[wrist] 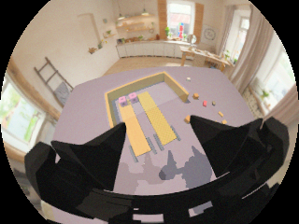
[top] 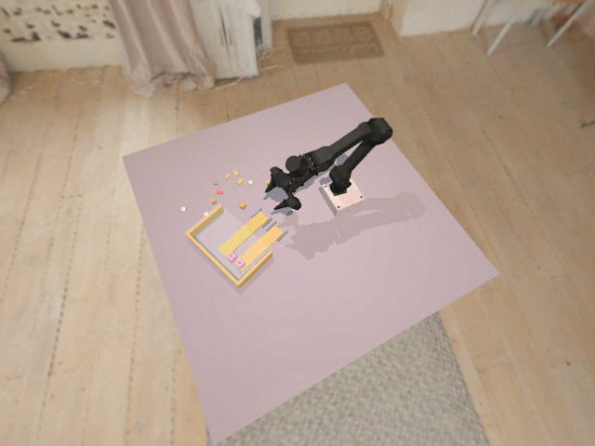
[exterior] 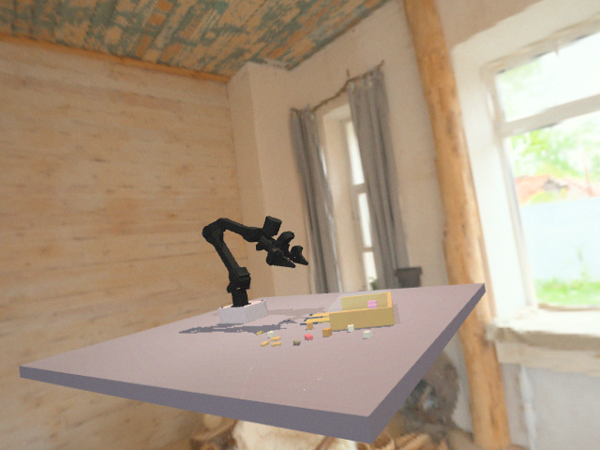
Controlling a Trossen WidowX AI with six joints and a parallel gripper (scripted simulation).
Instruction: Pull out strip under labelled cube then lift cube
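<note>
A yellow tray (top: 206, 221) (exterior: 361, 320) (wrist: 114, 95) lies on the mauve table (top: 336, 311), open on the side facing the arm. In it lie two strips side by side: a darker yellow strip (top: 243, 233) (wrist: 157, 118) and a lighter orange strip (top: 261, 244) (wrist: 134, 130). Two pink cubes (top: 231, 256) (top: 240, 263) (wrist: 122, 100) (wrist: 133, 96) sit at the strips' far ends by the back wall; I cannot tell which one is labelled. My gripper (top: 272, 197) (exterior: 295, 259) (wrist: 159, 122) is open and empty, high above the table and pointing down at the tray's open side.
Several small loose cubes, orange, white and one red cube (top: 219, 191) (exterior: 307, 337), lie scattered beside the tray. The arm's white base (top: 352, 199) (exterior: 242, 312) stands behind the gripper. Grey strip ends (top: 269, 223) stick out of the tray's open side.
</note>
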